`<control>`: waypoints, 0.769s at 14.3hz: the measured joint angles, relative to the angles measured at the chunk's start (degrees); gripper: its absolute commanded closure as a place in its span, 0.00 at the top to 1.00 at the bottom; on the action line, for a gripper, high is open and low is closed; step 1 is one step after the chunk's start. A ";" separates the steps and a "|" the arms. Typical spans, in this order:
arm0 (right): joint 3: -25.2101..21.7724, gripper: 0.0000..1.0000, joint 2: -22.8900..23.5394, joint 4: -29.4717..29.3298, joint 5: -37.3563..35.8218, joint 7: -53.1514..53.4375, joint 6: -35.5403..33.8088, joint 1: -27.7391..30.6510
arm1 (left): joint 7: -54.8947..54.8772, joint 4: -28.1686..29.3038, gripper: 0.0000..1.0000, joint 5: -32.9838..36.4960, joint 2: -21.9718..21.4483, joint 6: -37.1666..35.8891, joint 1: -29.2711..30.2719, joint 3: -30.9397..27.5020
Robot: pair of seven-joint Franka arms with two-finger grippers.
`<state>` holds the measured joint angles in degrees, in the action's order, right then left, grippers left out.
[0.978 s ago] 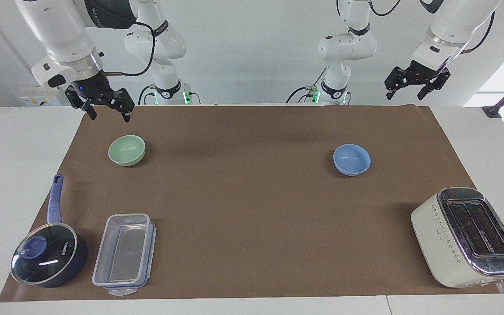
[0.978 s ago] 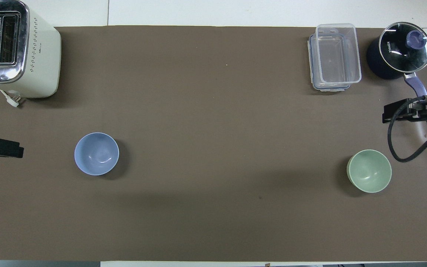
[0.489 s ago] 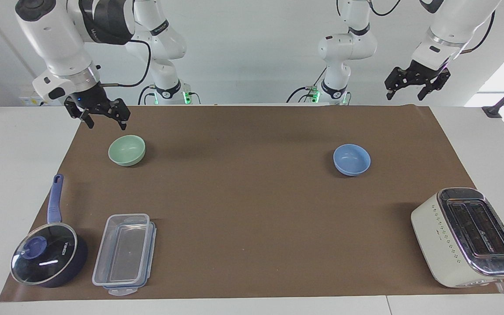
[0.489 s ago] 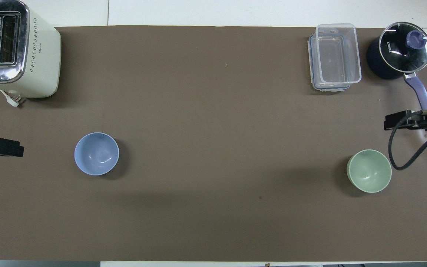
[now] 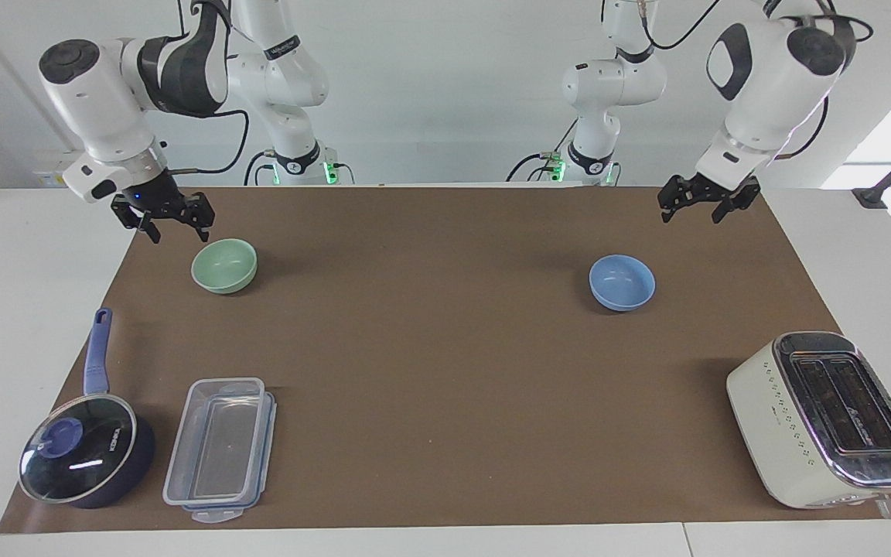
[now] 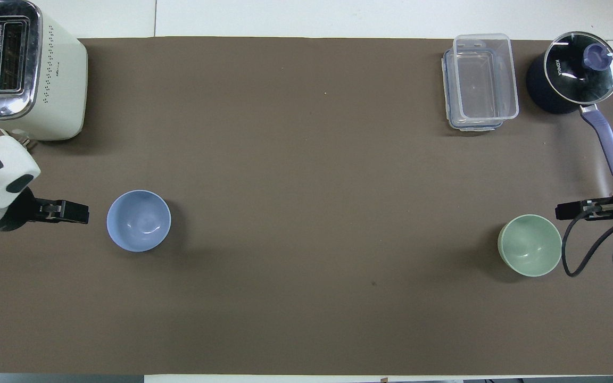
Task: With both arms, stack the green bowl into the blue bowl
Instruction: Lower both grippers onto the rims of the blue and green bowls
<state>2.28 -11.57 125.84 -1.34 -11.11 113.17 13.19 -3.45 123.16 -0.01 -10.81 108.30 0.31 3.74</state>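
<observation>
The green bowl point(image 5: 224, 265) stands upright on the brown mat toward the right arm's end of the table; it also shows in the overhead view point(image 6: 530, 245). The blue bowl point(image 5: 622, 282) stands upright toward the left arm's end, shown from above too point(image 6: 139, 220). The two bowls are far apart and both are empty. My right gripper point(image 5: 180, 230) is open in the air over the mat's edge beside the green bowl, not touching it point(image 6: 572, 211). My left gripper point(image 5: 691, 215) is open in the air over the mat beside the blue bowl, apart from it point(image 6: 69, 211).
A cream toaster point(image 5: 828, 418) stands at the left arm's end, farther from the robots than the blue bowl. A clear lidded container point(image 5: 217, 449) and a dark blue glass-lidded saucepan point(image 5: 86, 456) stand at the right arm's end, farther out than the green bowl.
Both grippers have come down toward the table. The right gripper has dropped beside the green bowl. The left gripper has moved in toward the blue bowl. The bowls have not moved.
</observation>
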 measured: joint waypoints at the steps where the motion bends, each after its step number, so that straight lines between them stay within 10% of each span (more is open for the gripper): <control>1: -0.01 0.95 0.17 1.93 0.00 0.00 2.21 0.61 | -0.06 3.25 1.00 0.00 0.34 3.75 -0.20 0.06; 11: -0.07 0.99 4.06 15.15 0.02 -0.27 19.54 5.28 | -0.36 15.26 1.00 0.00 3.58 17.44 -4.30 0.25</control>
<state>2.22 -7.51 141.00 -1.32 -11.38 132.71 18.47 -3.80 138.42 -0.01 -7.22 125.74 -3.98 4.00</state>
